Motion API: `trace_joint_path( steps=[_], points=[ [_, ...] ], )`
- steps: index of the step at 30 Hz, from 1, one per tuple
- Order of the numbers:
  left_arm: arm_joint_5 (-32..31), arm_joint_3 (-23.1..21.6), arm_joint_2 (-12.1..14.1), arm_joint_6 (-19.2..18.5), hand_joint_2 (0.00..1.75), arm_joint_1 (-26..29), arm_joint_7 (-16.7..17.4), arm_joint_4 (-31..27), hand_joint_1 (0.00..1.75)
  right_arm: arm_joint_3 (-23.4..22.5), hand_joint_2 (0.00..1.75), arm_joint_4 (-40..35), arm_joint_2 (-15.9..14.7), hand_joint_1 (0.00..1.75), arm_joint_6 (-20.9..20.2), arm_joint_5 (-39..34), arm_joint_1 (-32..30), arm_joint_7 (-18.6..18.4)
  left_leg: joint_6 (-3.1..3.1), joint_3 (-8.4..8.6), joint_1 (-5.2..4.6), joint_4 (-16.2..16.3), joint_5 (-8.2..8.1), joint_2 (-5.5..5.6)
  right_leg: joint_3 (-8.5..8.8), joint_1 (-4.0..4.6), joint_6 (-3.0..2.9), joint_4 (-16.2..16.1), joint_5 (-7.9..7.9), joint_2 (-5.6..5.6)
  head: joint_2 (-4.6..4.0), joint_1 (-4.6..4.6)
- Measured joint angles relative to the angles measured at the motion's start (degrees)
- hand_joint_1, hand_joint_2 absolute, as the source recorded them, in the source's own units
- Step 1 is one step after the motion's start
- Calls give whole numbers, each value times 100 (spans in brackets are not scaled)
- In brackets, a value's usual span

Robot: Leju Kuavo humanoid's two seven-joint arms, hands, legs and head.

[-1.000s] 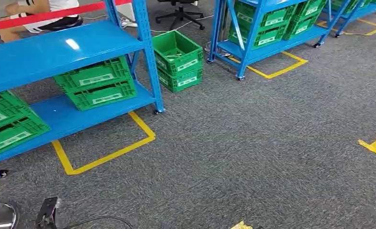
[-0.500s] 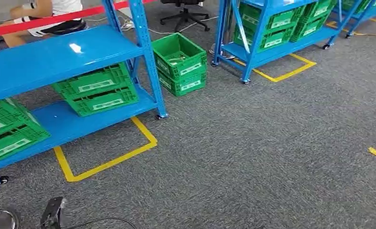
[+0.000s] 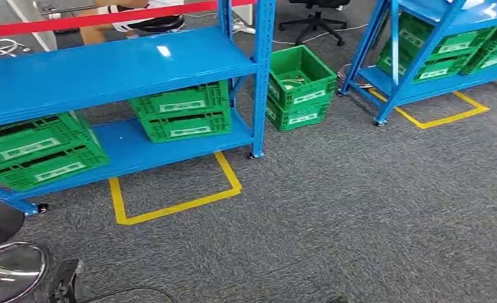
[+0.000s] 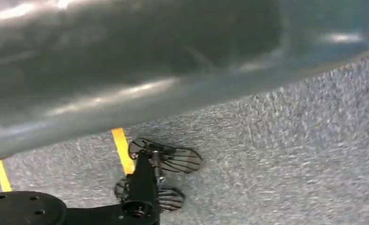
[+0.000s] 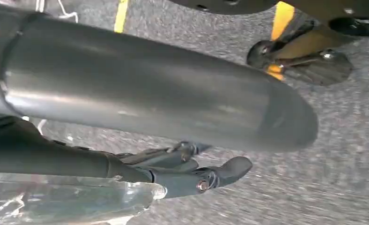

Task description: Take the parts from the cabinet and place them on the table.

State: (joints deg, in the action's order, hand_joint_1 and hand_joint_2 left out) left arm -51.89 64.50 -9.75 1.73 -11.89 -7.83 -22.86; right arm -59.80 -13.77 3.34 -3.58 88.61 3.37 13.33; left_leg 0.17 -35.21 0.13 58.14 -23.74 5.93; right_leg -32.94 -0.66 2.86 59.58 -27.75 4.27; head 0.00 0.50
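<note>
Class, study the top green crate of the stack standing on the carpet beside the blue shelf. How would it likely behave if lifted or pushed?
The top green crate looks like rigid moulded plastic, so probably stiff. Its open top shows only a few small items, so likely light. It sits on another crate; a push might slide it off.

Office chair [image 3: 313,14], yellow floor tape [image 3: 175,203].

Head view: high, facing forward-down at blue rack [image 3: 116,63], grey carpet [image 3: 359,208]. Both wrist views: close, pointing down at same carpet, yellow tape [image 4: 123,150].
</note>
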Motion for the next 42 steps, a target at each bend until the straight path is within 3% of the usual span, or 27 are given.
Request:
trace_joint_path(
  steps=[4, 5, 6, 7, 9, 10, 12, 14, 16, 19, 21, 23, 24, 26, 28, 29, 30, 31, 32, 34, 35, 36, 37, 38, 39, 41, 42],
  points=[
    [37, -13, 11, 0, 0, 50, -17, -2, 0, 0, 0, 4, 2, 0, -20, -4, 39, 4, -121, -12, 24, -71, 61, 160, 63, 22, -125, -27, 61, -191, 0, -6],
    [50, -15, 3, 4, 0, 62, -17, 0, 0, 0, 0, 7, 15, 0, -20, -9, 47, 4, -144, -27, 8, -26, -9, -26, 82, -2, -171, -63, 86, -260, 0, 5],
    [52, -24, -9, 0, 0, 49, -22, 0, 0, 0, 0, 7, 7, 0, -20, -18, 47, 7, -167, -126, -15, 190, -183, -300, 92, 2, -236, -80, 84, -279, 0, -72],
    [72, -35, -15, 2, 0, 30, -28, 0, 0, 0, 0, 7, 7, 0, -20, -33, 44, 7, -194, -316, -13, 608, -411, -447, 89, 12, -259, -81, 70, -334, 0, -74],
    [85, -59, -17, 0, 0, 24, -39, 0, 0, -13, 0, 7, 7, 0, -29, -68, 29, 7, -219, -741, 3, 1549, -775, -532, 94, 18, -287, -81, 20, -423, 0, -74],
    [90, -59, -20, 0, 0, 37, -46, 0, 0, -18, 0, 7, 7, 0, -39, -74, 25, 7, -225, -844, 9, 1765, -794, -533, 106, 17, -288, -81, 5, -458, 0, -80],
    [98, -61, -17, 2, 0, 53, -55, -2, 0, -20, 0, 7, 7, 0, -63, -88, 20, 7, -220, -622, 20, 1368, -451, -536, 164, 14, -260, -81, -33, -494, 0, -80],
    [107, -70, -13, 4, 0, 51, -66, -2, 0, -20, 0, 9, 9, 0, -70, -90, 29, 13, -182, -44, 18, 310, 33, -589, 255, 5, -220, -82, -86, -530, 0, -80],
    [113, -72, -20, 7, 0, 17, -70, -2, 0, -22, 0, 7, 7, 0, -70, -96, 40, 13, -130, 171, -17, -89, -160, -661, 216, 54, -137, -82, -164, -539, 0, -96],
    [118, -74, -17, 9, 0, 42, -72, -2, 0, -24, 0, 9, 7, 0, -72, -101, 39, 13, 7, 209, -9, -138, -245, -614, 426, 52, -25, -146, -134, -567, 0, -54],
    [118, -83, -24, 9, 0, 59, -81, -2, 0, -24, 0, 9, 6, 0, -70, -103, 50, 22, 66, 405, 28, -160, -271, -597, 322, 45, 29, 83, -198, -503, -2, -41],
    [131, -83, -13, 15, 0, 41, -92, -4, 0, -22, 0, 13, 11, 0, -83, -101, 63, 24, 116, 494, 29, -160, -369, -580, -257, 35, 51, 982, -305, -456, 0, -8],
    [135, -83, -15, 15, 0, 47, -101, -4, 0, -22, 0, 13, 9, 0, -83, -103, 47, 22, 124, 553, 24, -160, -431, -562, -587, 34, 55, 1418, -509, -451, 0, 0],
    [151, -85, -17, 18, 0, 86, -101, -4, 0, -24, 0, 13, 9, 0, -83, -103, -2, 22, 118, 730, 26, -160, -570, -508, -958, 37, 55, 1655, -715, -449, 0, 11],
    [151, -87, -28, 17, 0, 104, -101, -4, 0, -26, 0, 13, 7, 0, -83, -103, -33, 22, 87, 982, 44, -160, -752, -465, -940, 36, 47, 1087, -532, -449, 0, 22],
    [153, -90, -31, 17, 0, 102, -100, -4, 0, -26, 0, 13, 7, 0, -83, -103, -42, 22, 66, 1116, 55, -160, -860, -454, -874, 35, 42, 649, -189, -450, 0, 29],
    [153, -92, -28, 17, 0, 118, -101, -4, 0, -28, 0, 15, 7, 0, -83, -101, -74, 22, 35, 1154, 46, -180, -962, -451, -845, 27, 45, 259, 433, -454, 0, 44],
    [162, -92, -24, 22, 0, 108, -101, -4, 0, -33, 0, 33, 7, 0, -87, -103, -80, 22, 12, 1260, 29, -121, -1068, -447, -892, 26, -5, 114, 793, -465, -2, 75],
    [168, -94, -24, 22, 0, 111, -100, -4, 0, -44, 0, 33, 7, 0, -98, -101, -41, 17, -33, 1284, 12, -261, -1117, -442, -792, 53, -76, 145, 569, -453, 0, 51],
    [168, -105, -20, 22, 0, 83, -103, -11, 0, -57, 0, 33, 7, 0, -103, -101, -41, 20, -110, 1426, 14, -336, -973, -450, -716, 48, -146, 69, 576, -455, 0, 46],
    [168, -105, -11, 24, 0, 57, -103, -15, 0, -59, 0, 33, 11, 0, -103, -103, -32, 22, -145, 1370, 5, -158, -873, -447, -633, 12, -179, 38, 549, -453, 2, 33],
    [168, -109, -35, 22, 0, 50, -105, -15, 0, -59, 0, 33, 9, 0, -105, -101, -46, 28, -178, 1066, 3, 391, -607, -501, -476, 5, -225, -40, 483, -445, 0, 22],
    [168, -111, -42, 17, 0, 54, -107, -15, 0, -63, 0, 33, 4, 0, -103, -103, -56, 24, -188, 777, 9, 856, -537, -531, -354, 6, -237, -106, 411, -449, 2, -17],
    [168, -111, -44, 22, 0, 69, -107, -15, 0, -68, 0, 33, 4, 0, -101, -101, -65, 24, -189, 502, 9, 1225, -676, -530, -209, 6, -241, -175, 338, -444, 0, -12],
    [168, -109, -44, 24, 0, 100, -107, -15, 0, -74, 0, 33, 4, 0, -101, -101, -74, 22, -196, 294, 6, 1401, -977, -530, -70, 8, -251, -231, 265, -431, 2, -17],
    [168, -107, -44, 31, 0, 135, -107, -15, 0, -94, 0, 33, 4, 0, -103, -101, -93, 22, -188, -22, 5, 1390, -1723, -531, 243, 8, -260, -314, 136, -411, 0, -30],
    [168, -107, -44, 46, 0, 135, -105, -15, 0, -103, 0, 33, 4, 0, -107, -103, -93, 22, -187, -123, 7, 1258, -1904, -531, 397, 8, -256, -339, 55, -394, 0, -37]
  ],
)
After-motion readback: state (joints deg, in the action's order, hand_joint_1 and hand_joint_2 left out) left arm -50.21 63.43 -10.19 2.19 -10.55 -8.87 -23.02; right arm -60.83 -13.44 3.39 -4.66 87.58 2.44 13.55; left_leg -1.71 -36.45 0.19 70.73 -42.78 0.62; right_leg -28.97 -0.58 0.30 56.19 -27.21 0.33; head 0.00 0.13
